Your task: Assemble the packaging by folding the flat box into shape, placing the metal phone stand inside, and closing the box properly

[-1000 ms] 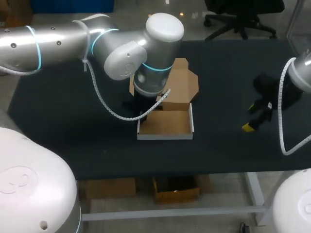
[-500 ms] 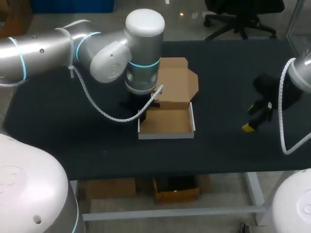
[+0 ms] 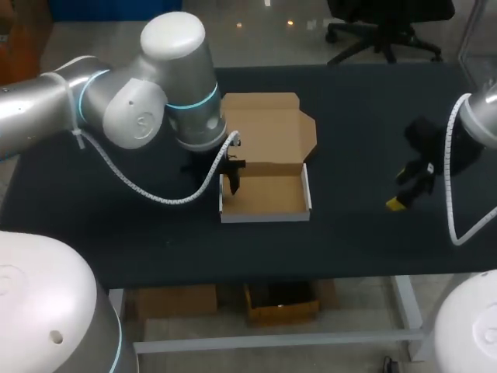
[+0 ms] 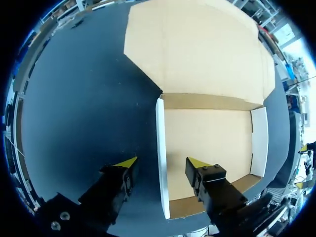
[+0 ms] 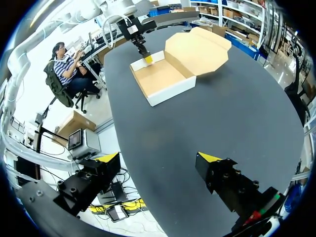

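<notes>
— Where was the box (image 3: 268,196)?
— It sat on the table (image 3: 116,217), open, with its lid (image 3: 268,128) folded back.
— And the left claw (image 4: 162,163)?
— It hung over the box's side wall (image 4: 160,148). Its fingers (image 4: 116,182) were wide apart, one inside the box and one outside. It held nothing.
— And the right claw (image 5: 158,158)?
— That one was wide too, with nothing in it, well apart from the box.

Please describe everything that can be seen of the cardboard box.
The cardboard box is a shallow, empty rectangular tray, brown inside, white on its outer walls. Its lid flap, with cut corners, is folded open behind the tray. It rests on the dark table. The left gripper stands open astride one side wall, one finger inside, one outside; whether they touch it cannot be told.
</notes>
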Robot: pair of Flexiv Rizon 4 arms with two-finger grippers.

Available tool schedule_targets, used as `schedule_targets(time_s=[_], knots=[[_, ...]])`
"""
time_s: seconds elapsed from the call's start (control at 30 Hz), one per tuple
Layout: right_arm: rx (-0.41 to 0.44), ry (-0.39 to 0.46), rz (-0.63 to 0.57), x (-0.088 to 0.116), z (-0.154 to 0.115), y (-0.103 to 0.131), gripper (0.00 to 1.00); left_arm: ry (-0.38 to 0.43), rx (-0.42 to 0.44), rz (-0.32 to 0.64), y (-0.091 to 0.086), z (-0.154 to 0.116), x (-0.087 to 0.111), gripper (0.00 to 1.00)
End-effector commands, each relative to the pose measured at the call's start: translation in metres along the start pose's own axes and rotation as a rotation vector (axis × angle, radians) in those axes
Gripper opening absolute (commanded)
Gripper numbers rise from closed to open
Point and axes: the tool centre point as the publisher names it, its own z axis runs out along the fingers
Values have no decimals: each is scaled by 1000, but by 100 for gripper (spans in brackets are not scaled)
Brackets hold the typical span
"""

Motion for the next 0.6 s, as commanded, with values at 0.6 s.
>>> schedule_targets(time_s=[0.6], knots=[[-43,7,47,0,-12,-5,100,323,89,217,43,-77,-12,100]])
